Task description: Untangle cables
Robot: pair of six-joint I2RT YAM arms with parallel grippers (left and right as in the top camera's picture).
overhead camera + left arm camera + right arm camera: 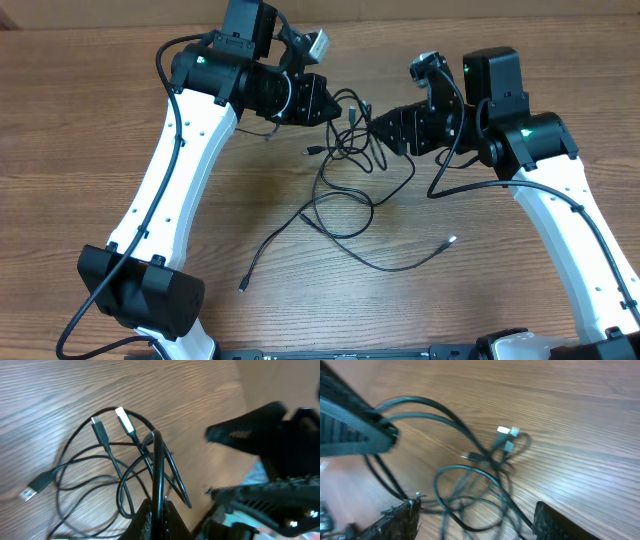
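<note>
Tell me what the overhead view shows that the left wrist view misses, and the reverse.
Only overhead: the white left arm and right arm, and a long strand trailing off to a silvery-tipped plug. Only left wrist: the left gripper shut on two strands. Both: the tangled cables on the wooden table.
</note>
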